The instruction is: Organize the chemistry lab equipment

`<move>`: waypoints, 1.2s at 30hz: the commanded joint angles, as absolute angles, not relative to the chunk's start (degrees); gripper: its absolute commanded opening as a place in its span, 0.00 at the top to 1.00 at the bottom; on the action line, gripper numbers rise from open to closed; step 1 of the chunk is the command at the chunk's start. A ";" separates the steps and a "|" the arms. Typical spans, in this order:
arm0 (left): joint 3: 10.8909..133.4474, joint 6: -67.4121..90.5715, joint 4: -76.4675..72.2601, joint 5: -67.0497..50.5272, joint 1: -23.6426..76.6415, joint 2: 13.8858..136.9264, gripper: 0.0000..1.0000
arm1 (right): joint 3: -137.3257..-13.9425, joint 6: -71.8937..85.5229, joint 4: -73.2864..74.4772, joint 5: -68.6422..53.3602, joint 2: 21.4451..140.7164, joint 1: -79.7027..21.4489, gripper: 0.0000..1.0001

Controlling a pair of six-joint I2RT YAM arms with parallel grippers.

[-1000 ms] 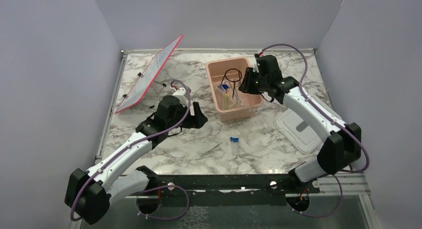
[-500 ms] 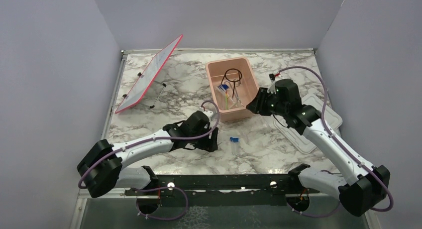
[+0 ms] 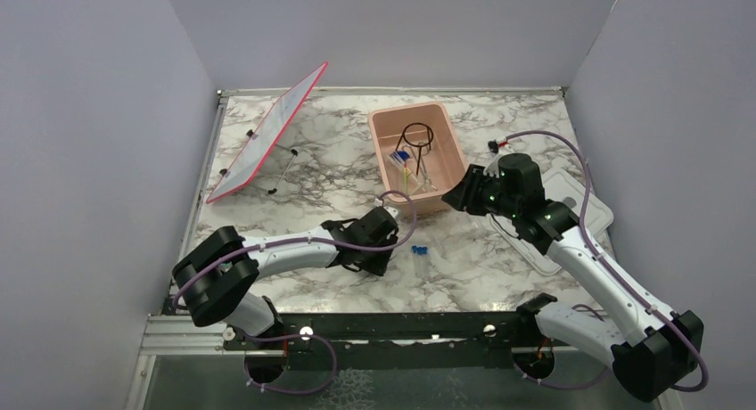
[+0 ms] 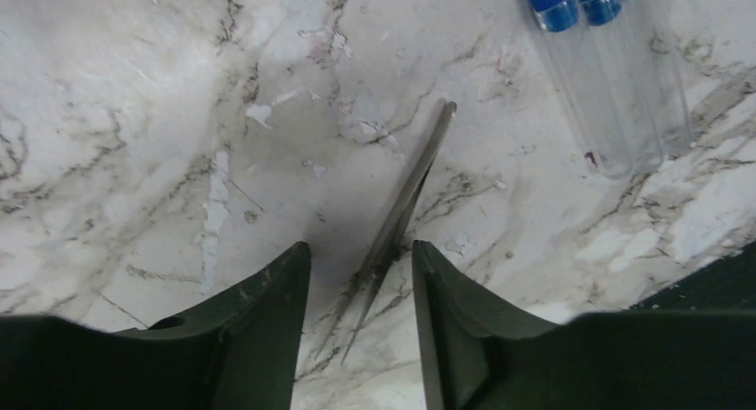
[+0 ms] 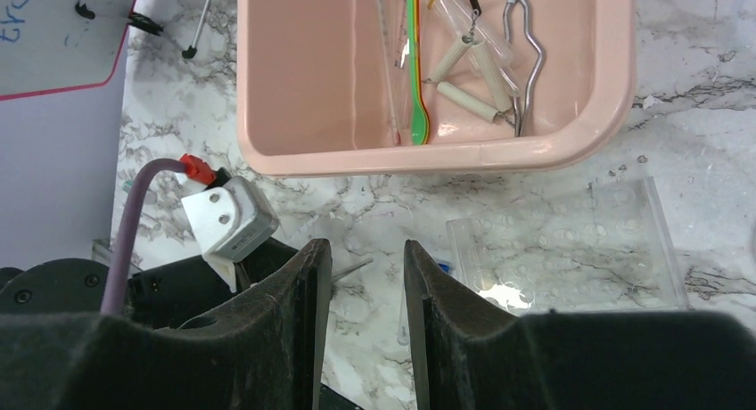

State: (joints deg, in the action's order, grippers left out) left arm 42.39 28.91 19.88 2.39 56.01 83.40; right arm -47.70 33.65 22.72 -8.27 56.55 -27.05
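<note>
My left claw (image 4: 358,254) stands apart, straddling the metal tweezers (image 4: 406,196), which lie flat on the marble table (image 4: 134,116). They look light, stiff and slick, so I'd pinch mid-length. Blue-capped tubes (image 4: 606,80) lie ahead-right. My right claw (image 5: 367,276), apart and empty, faces the pink tub (image 5: 428,160), which holds the green-yellow stick (image 5: 415,71).

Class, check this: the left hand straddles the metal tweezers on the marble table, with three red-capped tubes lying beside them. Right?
Wrong: the three tubes have blue caps, not red, as the left wrist view shows. The rest holds.
</note>
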 commanded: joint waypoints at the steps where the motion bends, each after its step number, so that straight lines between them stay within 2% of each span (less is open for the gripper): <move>1: 43.98 26.51 22.93 5.15 56.32 86.98 0.58 | -47.11 33.47 21.07 -8.70 55.81 -27.25 0.60; 6: 43.64 26.77 24.46 4.79 58.11 86.11 0.78 | -46.38 33.31 20.92 -7.33 55.05 -27.30 0.60; 9: 45.40 25.97 26.36 3.17 58.51 85.51 0.97 | -45.79 33.47 20.23 -7.16 54.89 -27.25 0.60; 10: 46.36 25.60 27.00 2.41 58.53 85.11 1.00 | -45.67 33.63 20.15 -7.06 54.85 -27.25 0.60; 25: 54.50 18.66 27.81 -2.28 58.54 67.70 1.00 | -46.28 35.15 20.17 -4.35 52.52 -27.25 0.61; 27: 56.96 18.51 27.61 0.66 58.54 66.35 1.00 | -46.39 35.33 20.30 -3.69 52.06 -27.26 0.60; 31: 65.78 22.77 27.21 16.65 57.90 67.13 1.00 | -46.79 35.33 20.80 -2.60 51.29 -27.27 0.61; 36: 75.83 23.31 23.58 23.20 55.49 73.34 1.00 | -46.74 36.08 21.74 -1.54 49.23 -27.28 0.61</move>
